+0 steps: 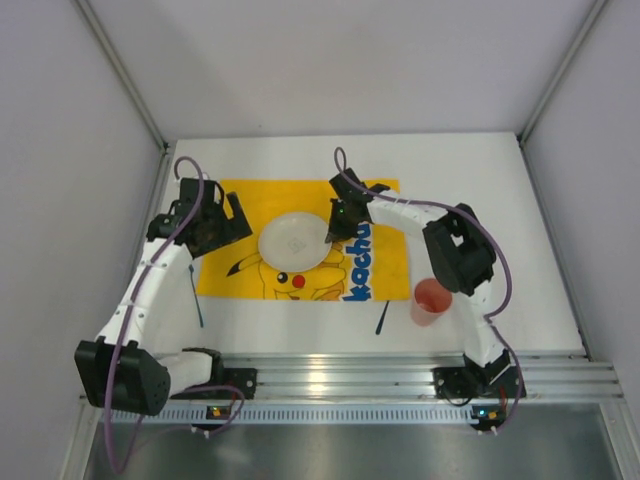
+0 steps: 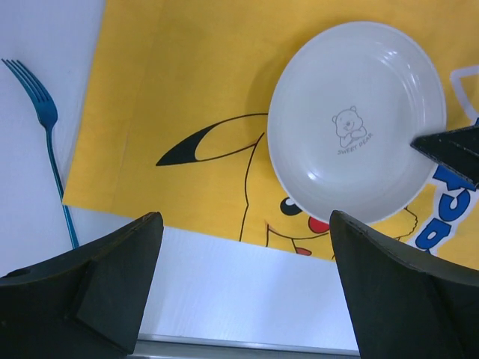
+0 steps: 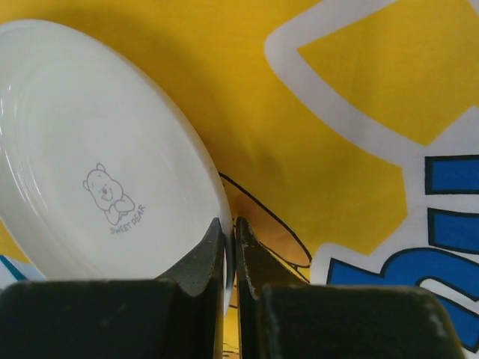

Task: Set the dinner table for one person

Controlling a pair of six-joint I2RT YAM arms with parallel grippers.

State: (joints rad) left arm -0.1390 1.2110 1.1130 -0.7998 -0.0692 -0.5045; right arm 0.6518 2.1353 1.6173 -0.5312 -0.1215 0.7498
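**Dinner table** (image 1: 480,180): white top with a ribbed aluminium rail (image 1: 400,375) along the near edge. Bare white surface shows far of the cloth and along the right side.

**Yellow cloth** (image 1: 228,200): lies left of centre on the table. It carries a Pikachu print, and blue letters reading "kachu" run along its right part. Its near edge stops short of the rail.

**Plate** (image 1: 290,240): white and round, on the middle of the cloth. A small bear drawing sits at its centre over the words "SWEET BEAR" (image 2: 352,142).

**Right gripper** (image 3: 230,224): clenched on the plate's right rim, with one finger on each side of the edge. Whether the rim is lifted cannot be told.

**Left gripper** (image 2: 245,221): released, with the jaws wide apart. It hangs over the cloth's near-left edge and touches nothing.

**Blue fork** (image 2: 46,134): on the bare table just left of the cloth, tines pointing far.

**Dark utensil** (image 1: 381,318): on the table just near of the cloth's right corner, too small to identify.

**Pink cup** (image 1: 430,300): upright, just right of the utensil and off the cloth.
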